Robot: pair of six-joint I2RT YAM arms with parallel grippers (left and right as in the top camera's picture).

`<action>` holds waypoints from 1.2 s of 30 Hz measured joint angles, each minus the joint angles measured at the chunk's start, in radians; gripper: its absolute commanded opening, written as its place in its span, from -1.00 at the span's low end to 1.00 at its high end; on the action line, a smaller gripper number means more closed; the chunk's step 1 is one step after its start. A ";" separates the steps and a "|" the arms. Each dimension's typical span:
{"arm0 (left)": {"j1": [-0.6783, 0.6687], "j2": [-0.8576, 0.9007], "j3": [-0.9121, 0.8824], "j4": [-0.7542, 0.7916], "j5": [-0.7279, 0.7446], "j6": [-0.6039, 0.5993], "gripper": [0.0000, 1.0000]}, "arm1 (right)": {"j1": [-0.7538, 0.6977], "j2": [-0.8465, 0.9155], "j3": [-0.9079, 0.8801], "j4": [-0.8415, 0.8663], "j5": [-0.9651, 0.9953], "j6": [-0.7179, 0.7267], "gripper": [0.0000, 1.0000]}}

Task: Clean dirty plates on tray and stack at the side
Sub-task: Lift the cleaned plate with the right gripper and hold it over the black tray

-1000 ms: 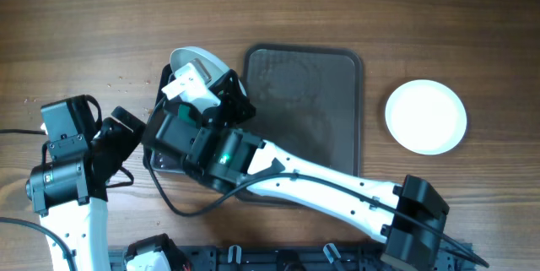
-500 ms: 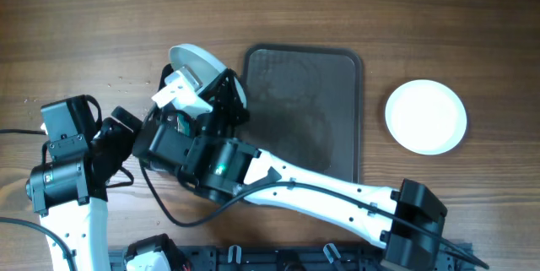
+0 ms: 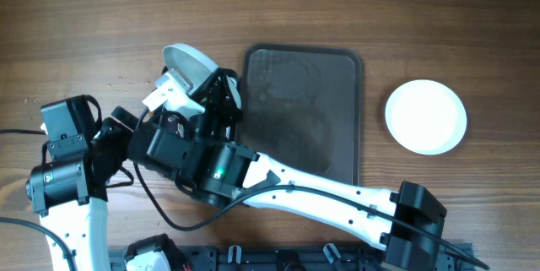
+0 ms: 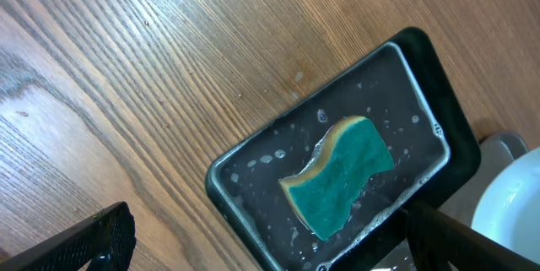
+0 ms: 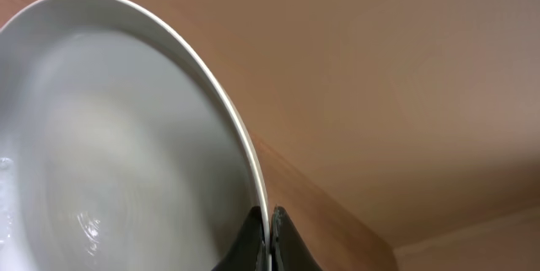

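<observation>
The right gripper (image 5: 268,239) pinches the rim of a tilted white plate (image 5: 110,136). Just beside it sits the dark grey tray (image 3: 358,94). Just past that lies a second plate (image 3: 426,116). The left gripper (image 4: 270,220) is spread wide above the sponge (image 4: 337,178).

Your overhead cam gives flat, even light on the table (image 3: 84,18), w/ only soft shadows under the arms. Left wrist cam is sharp, w/ small glints off droplets in the black tray (image 4: 261,157). Right wrist cam sits too close: plate (image 5: 110,136) looks soft, and the bg is seemingly just tan blur.
</observation>
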 measured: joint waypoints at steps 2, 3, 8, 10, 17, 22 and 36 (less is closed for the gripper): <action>0.000 0.000 0.000 0.000 0.000 0.000 1.00 | 0.000 0.000 0.000 0.008 0.000 -0.011 -0.91; 0.000 0.000 0.000 0.000 0.000 0.000 1.00 | 0.000 0.000 0.000 0.008 0.000 -0.014 -0.92; 0.000 0.000 0.000 0.000 0.000 0.000 1.00 | 0.000 0.000 0.000 0.022 0.003 -0.038 -0.91; 0.000 0.000 0.000 0.000 0.000 0.000 1.00 | 0.000 0.000 0.000 0.031 0.004 -0.043 -0.91; 0.000 0.000 0.000 0.000 0.000 0.000 1.00 | 0.000 0.000 0.000 0.034 0.006 -0.047 -0.92; 0.000 0.000 0.000 0.000 0.000 0.000 1.00 | 0.000 0.000 0.000 0.042 0.006 -0.047 -0.91; 0.000 0.000 0.000 0.000 0.000 0.000 1.00 | 0.000 0.000 0.000 0.049 0.006 -0.061 -0.91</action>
